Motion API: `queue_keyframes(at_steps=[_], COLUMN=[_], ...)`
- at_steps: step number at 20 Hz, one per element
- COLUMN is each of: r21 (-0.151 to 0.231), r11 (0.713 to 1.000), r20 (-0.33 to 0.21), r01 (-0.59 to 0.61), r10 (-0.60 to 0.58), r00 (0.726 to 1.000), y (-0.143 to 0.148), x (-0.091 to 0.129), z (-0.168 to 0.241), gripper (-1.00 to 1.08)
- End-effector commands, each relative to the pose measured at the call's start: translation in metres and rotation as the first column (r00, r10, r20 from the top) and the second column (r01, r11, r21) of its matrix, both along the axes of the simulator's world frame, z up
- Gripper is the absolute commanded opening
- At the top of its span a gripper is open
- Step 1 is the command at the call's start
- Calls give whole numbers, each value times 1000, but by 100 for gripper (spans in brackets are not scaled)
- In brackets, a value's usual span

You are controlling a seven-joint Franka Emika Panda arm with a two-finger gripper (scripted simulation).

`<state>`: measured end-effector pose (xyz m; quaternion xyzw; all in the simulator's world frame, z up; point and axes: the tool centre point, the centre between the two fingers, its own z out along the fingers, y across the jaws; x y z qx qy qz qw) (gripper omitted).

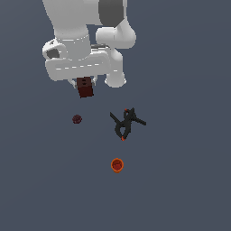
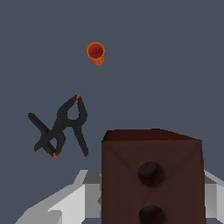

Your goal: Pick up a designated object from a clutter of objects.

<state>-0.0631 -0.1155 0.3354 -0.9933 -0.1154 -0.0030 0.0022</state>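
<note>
The dark red-brown block (image 1: 85,87) with dark holes on one face hangs under the white arm, held between the fingers of my gripper (image 1: 84,82), lifted above the grey surface. In the wrist view the block (image 2: 152,175) fills the near part of the picture, with two holes showing and a grey fingertip (image 2: 70,199) beside it. The rest of the clutter lies below: two black clamps with orange tips (image 1: 126,122) (image 2: 61,127), an orange round cup (image 1: 117,165) (image 2: 96,52) and a dark red ball (image 1: 77,119).
The grey surface (image 1: 180,180) stretches all round the items. The arm's white body (image 1: 81,49) covers the upper part of the exterior view.
</note>
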Motion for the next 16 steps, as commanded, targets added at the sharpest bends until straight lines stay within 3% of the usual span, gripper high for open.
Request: queue_keyframes(at_steps=[1, 9, 16], r21=[-1, -4, -5], r11=[1000, 1000, 1000], r20=[-1, -4, -5], r01=[-1, -1, -2], r10=[1, 1, 2], r00=[1000, 1000, 1000], y=[-18, -57, -71], x=[0, 3, 5], z=[20, 62, 77], gripper=[-100, -100, -100])
